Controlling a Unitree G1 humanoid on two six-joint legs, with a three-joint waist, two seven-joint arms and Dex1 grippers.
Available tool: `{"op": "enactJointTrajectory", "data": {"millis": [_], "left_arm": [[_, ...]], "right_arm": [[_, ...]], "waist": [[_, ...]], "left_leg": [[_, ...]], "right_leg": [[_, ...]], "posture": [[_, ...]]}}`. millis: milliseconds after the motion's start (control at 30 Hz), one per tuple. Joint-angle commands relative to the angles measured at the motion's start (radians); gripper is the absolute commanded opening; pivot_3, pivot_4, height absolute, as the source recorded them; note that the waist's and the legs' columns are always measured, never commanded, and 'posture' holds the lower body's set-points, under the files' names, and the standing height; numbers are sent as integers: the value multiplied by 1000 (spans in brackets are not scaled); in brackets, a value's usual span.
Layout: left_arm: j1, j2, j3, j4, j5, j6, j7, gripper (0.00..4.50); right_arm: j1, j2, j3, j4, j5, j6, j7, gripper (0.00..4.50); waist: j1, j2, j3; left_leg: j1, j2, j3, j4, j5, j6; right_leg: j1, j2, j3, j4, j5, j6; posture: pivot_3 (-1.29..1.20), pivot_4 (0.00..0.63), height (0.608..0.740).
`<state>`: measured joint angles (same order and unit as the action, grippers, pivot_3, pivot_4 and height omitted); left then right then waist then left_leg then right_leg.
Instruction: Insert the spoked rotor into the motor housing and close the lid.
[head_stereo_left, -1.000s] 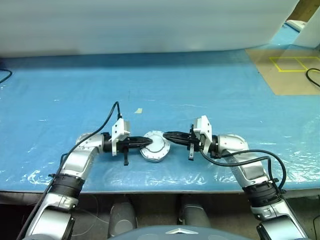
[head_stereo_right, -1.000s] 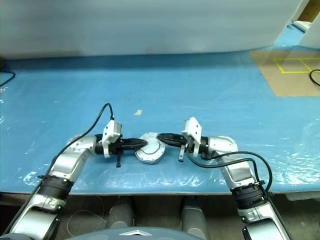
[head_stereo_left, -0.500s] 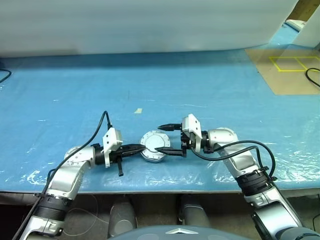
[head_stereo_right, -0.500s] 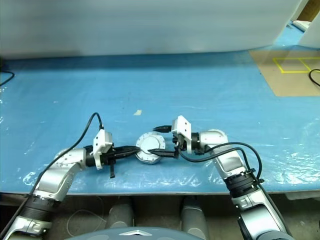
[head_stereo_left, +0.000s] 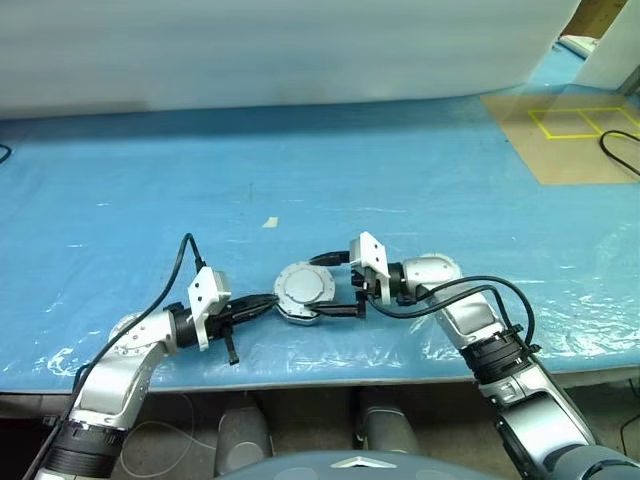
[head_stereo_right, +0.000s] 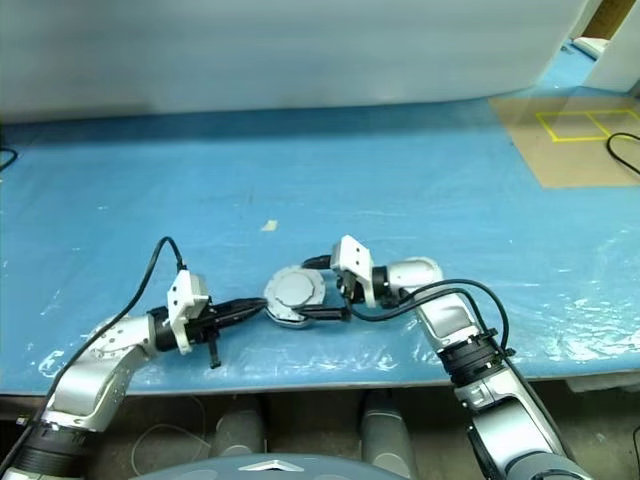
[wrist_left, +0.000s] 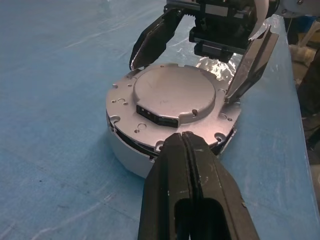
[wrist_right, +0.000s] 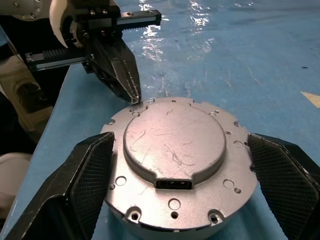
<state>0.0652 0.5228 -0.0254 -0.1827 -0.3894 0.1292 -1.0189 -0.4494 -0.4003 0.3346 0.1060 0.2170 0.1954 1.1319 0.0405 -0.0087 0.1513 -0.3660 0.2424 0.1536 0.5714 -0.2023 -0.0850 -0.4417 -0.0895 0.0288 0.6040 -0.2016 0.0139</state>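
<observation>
Motor housing (head_stereo_left: 306, 292) sits on blue table cover (head_stereo_left: 400, 180), near front edge, lid (wrist_left: 175, 93) seated on top, plain grey face up. Right gripper (head_stereo_left: 322, 285) spread wide, one finger (wrist_right: 280, 185) on each side of housing, straddling it, not clamping. Left gripper (wrist_left: 186, 142) on opposite side of housing, fingers pressed together, holding nothing, tip just beside housing rim. Scrap of tape (head_stereo_left: 269, 222) beyond housing, well apart.

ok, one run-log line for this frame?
stage: lid on motor housing | left gripper: shut, tips at lid rim | right gripper: open, straddling assembly | surface: blue table
</observation>
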Motion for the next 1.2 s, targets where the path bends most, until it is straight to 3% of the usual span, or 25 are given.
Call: {"op": "enactJointTrajectory", "data": {"millis": [33,333,467,533,1200], "left_arm": [[41,6,27,-53,-16,-18,17,0],[125,-22,42,-73,-11,-69,68,0],[127,-51,38,-69,4,-107,103,0],[131,-65,38,-61,16,-132,121,0],[220,-69,72,-101,15,-161,205,0]], "right_arm": [[-24,18,5,-8,-4,30,-11,4466],[-37,39,29,11,-28,47,-2,4466],[-41,45,27,32,-35,38,-2,3585],[-39,45,25,37,-37,37,-1,2930],[-54,102,20,25,-27,60,-24,2912]], "waist": [[0,0,0],[0,0,0],[0,0,0],[0,0,0],[-2,0,0]], "left_leg": [[0,0,0,0,0,0],[1,0,0,0,-1,1],[1,0,0,0,-1,1],[2,0,0,0,-1,1],[3,1,0,1,-1,2]], "right_leg": [[0,0,0,0,0,0],[0,0,0,1,0,0],[0,0,0,1,0,0],[0,0,0,1,0,0],[1,0,1,2,0,0]], "posture": [[0,150,740],[0,150,740],[0,150,740],[0,150,740],[0,150,740]]}}
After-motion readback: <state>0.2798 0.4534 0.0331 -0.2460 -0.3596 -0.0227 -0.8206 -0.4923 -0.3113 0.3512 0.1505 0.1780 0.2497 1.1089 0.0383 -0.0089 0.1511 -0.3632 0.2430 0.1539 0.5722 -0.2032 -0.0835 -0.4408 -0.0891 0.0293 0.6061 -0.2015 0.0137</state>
